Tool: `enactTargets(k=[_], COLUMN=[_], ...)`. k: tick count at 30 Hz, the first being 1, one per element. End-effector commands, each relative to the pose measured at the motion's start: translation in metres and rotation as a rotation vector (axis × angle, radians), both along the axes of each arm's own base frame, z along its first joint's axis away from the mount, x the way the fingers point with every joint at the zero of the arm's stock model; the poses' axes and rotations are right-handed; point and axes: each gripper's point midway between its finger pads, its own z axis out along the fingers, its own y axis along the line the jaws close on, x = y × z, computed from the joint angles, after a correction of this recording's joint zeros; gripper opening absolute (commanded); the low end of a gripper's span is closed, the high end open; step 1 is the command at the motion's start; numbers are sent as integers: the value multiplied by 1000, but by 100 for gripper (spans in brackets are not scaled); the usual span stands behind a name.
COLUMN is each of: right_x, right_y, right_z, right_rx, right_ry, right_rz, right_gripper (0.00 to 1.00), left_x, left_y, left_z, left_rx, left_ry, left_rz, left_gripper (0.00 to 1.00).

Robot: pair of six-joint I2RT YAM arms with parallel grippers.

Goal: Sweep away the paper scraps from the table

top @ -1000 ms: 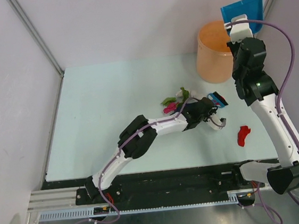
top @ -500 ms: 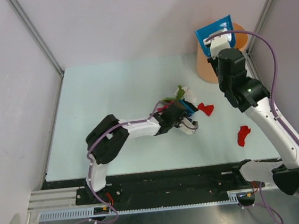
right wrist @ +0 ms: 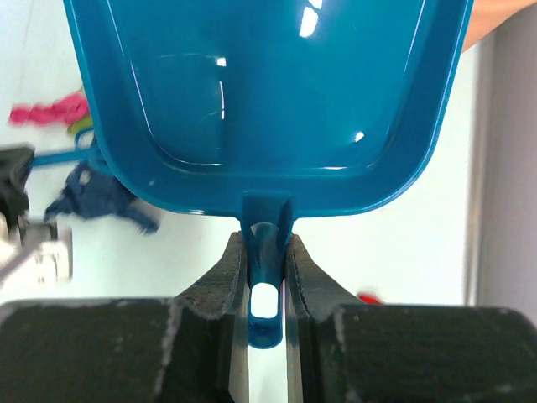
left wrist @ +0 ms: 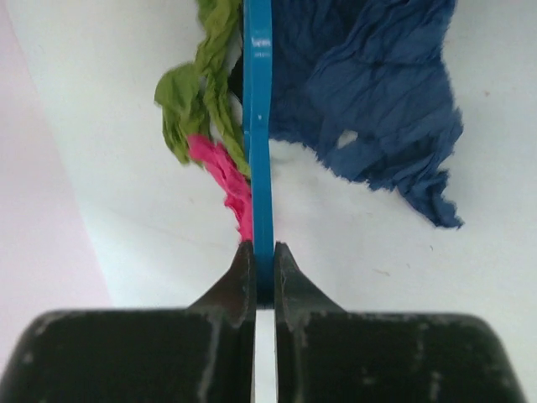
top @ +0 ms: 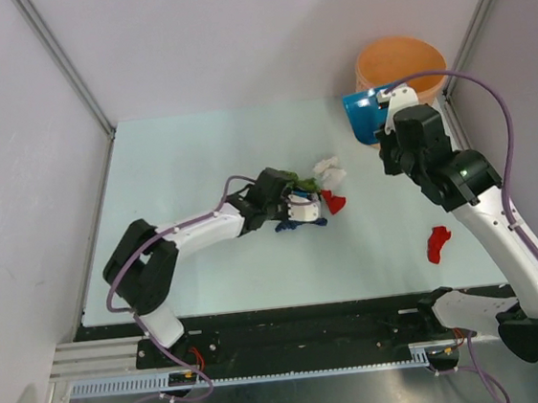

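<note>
Paper scraps lie mid-table point(top: 178, 163): a white one point(top: 328, 169), a green one point(top: 291, 178), a red one point(top: 335, 203) and a dark blue one point(top: 302, 221). Another red scrap point(top: 437, 242) lies apart at the right. My left gripper point(top: 296, 202) is shut on a thin blue sweeping tool point(left wrist: 257, 126), seen edge-on, with green point(left wrist: 189, 92) and pink point(left wrist: 225, 172) scraps against its left face and the dark blue scrap point(left wrist: 377, 92) on its right. My right gripper point(right wrist: 267, 239) is shut on the handle of the blue dustpan point(right wrist: 268, 84), held right of the pile point(top: 361, 117).
An orange bucket point(top: 399, 61) stands at the table's back right corner, just behind the dustpan. Metal frame posts rise at the back corners. The black rail point(top: 301, 325) with the arm bases runs along the near edge.
The left arm swung left, dragging the tool and the scraps with it. The right arm brought the dustpan from above the bucket down and left toward the table.
</note>
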Motion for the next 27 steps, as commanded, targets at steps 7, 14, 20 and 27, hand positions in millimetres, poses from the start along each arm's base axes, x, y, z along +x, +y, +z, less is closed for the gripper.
enactTargets(k=[7,14,20,27], right_x=[-92,-141,-161,-155], right_y=[51,84,99,100], right_z=[-123,-167,-219,-257], right_rx=[161,159,72,-58], right_ry=[604,765,930,993], right_rz=[135,203,225,194], right_gripper=[0,0,0,0], left_x=[-8,-36,-33,-50], left_y=[8,17,31,40], left_z=[83,66,57,50], left_rx=[-493,-505,-505,-469], left_ry=[312,473,484,532], left_rz=[315,430,529,540], left_gripper=[0,0,0,0])
